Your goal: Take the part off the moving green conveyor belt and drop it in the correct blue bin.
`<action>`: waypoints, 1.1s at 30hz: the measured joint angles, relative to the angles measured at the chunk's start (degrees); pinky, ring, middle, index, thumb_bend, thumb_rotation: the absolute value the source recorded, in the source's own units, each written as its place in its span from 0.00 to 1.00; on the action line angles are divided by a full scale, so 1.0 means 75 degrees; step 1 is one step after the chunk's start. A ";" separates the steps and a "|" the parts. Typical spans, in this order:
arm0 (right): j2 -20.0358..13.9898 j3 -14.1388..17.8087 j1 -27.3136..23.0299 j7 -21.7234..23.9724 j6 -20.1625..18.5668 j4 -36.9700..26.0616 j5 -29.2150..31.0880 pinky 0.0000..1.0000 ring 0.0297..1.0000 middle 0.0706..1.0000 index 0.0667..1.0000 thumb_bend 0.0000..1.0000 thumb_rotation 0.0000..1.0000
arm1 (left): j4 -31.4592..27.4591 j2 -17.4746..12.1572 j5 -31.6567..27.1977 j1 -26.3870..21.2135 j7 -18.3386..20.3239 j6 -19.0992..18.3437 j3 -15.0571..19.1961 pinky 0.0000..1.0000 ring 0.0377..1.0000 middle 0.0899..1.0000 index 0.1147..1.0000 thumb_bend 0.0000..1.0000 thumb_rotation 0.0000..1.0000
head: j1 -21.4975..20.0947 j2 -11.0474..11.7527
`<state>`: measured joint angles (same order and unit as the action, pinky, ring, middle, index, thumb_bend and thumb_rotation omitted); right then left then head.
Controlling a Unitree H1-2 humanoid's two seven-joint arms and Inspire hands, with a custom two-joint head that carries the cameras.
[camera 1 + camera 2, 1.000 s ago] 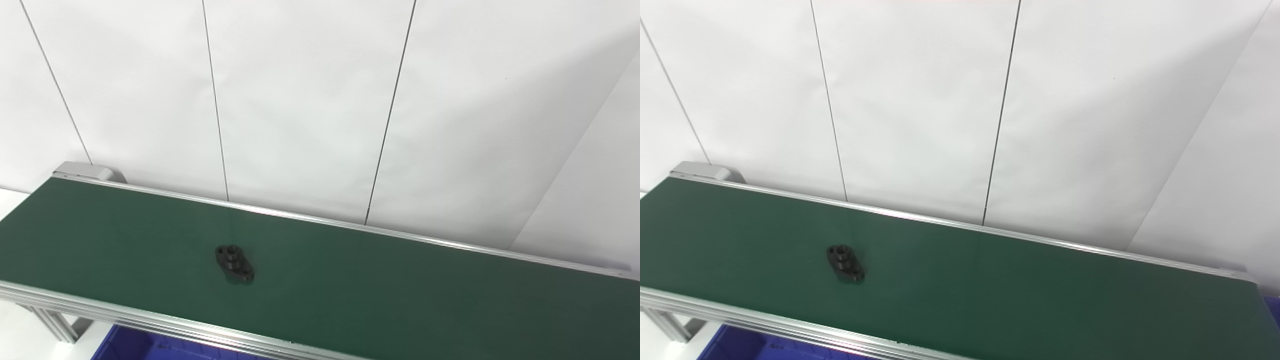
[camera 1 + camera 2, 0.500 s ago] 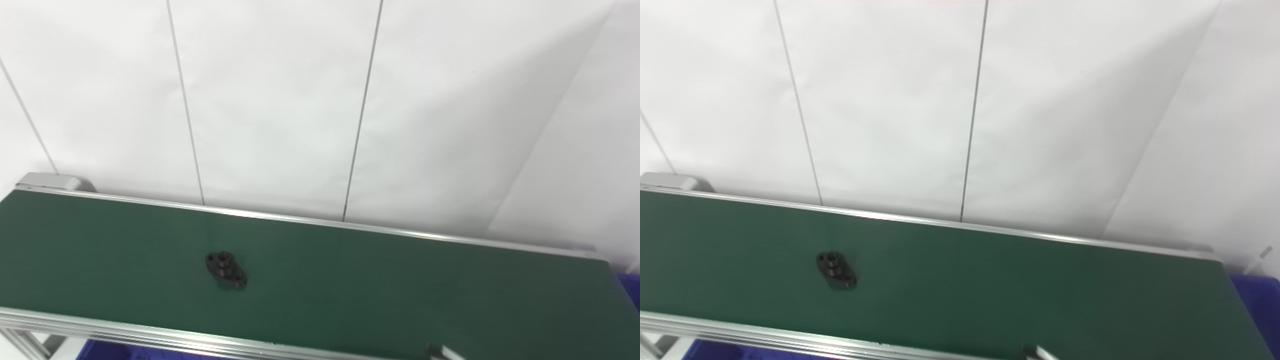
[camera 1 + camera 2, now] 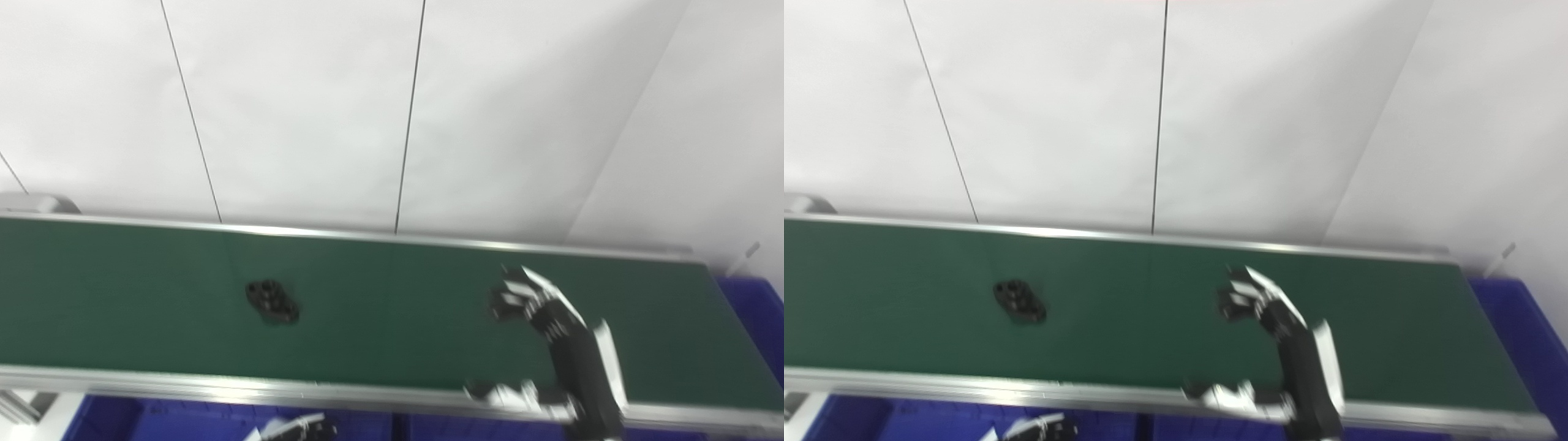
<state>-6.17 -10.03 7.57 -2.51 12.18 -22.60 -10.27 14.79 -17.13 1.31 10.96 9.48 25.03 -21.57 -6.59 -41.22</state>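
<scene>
Your green conveyor belt fills the blurred frame, blue bins cut off below and right, their contents hidden. Your right hand hangs released over it, fingers spread; your left hand barely shows, grip unclear. The small black flanged part lies mid-belt, well apart.

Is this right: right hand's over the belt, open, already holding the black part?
Not holding it. The left eye view shows the black part lying alone on the green belt, well left of the right hand, which is open over the belt with nothing in it.
</scene>
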 measured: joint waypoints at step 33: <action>0.0358 -0.0533 -0.2996 0.0881 -0.3019 0.2845 -0.3161 0.50 0.59 0.67 0.75 0.87 0.25 | -0.0105 0.0436 -0.0120 -0.0107 0.0827 0.0000 0.0749 0.74 0.75 0.78 0.78 0.93 0.35 | -0.0035 -0.0164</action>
<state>-3.49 -14.02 -14.90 4.10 -10.46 -1.26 -33.98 14.00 -13.86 0.41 10.16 15.69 25.03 -15.95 -6.86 -42.45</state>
